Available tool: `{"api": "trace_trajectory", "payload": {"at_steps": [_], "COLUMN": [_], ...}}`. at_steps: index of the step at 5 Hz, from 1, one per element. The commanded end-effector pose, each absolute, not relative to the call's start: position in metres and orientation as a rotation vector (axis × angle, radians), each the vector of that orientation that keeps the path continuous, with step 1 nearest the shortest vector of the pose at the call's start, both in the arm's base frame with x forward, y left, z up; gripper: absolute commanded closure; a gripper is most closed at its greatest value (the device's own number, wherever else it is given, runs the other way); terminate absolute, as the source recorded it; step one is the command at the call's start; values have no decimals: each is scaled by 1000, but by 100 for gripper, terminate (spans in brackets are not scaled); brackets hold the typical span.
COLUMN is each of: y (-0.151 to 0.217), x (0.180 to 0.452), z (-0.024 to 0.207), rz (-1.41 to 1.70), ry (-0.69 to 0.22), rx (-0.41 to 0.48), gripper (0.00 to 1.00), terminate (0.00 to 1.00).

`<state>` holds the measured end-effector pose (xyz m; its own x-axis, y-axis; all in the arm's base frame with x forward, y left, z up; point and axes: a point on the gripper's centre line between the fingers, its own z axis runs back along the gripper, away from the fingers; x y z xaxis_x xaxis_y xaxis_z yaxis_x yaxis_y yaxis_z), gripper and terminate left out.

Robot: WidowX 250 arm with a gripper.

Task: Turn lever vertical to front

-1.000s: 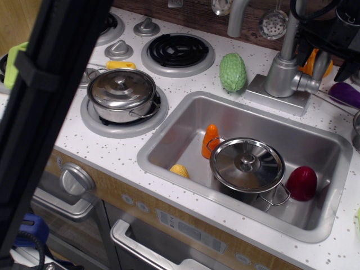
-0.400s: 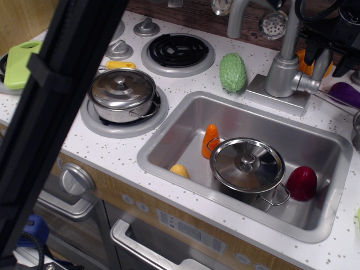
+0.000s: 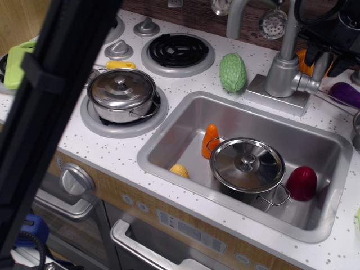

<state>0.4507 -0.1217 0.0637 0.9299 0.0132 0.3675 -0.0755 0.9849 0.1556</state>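
The silver tap body [image 3: 280,77] stands behind the sink on a grey base. The lever [image 3: 310,83] is a short grey stub sticking out from its right side, bending up toward the gripper. My black gripper [image 3: 322,61] hangs at the top right, just above the lever's end. Its fingers [image 3: 309,55] appear spread, one on each side of the lever's upper part. I cannot tell whether they touch it. The tall spout tube [image 3: 289,31] rises out of the frame.
A steel sink [image 3: 169,135] holds a lidded pot [image 3: 246,163], an orange carrot [image 3: 210,140], a yellow piece [image 3: 179,170] and a dark red piece [image 3: 301,182]. A green vegetable [image 3: 233,72] lies left of the tap. A second pot [image 3: 121,93] sits on a burner. A black arm [image 3: 50,112] blocks the left foreground.
The gripper has shifted slightly near the lever, its fingers now lower around it. The black arm in the foreground has swayed. The lever looks unmoved.
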Motion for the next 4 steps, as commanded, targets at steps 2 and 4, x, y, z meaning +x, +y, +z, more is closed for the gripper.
{"api": "trace_trajectory", "payload": {"at_steps": [2, 4], "y": [-130, -126], "x": [430, 426], "z": [89, 68], "rz": [82, 95], "ry": [-435, -427], "rx": [100, 44], "gripper": [100, 100], "terminate": [0, 0]}}
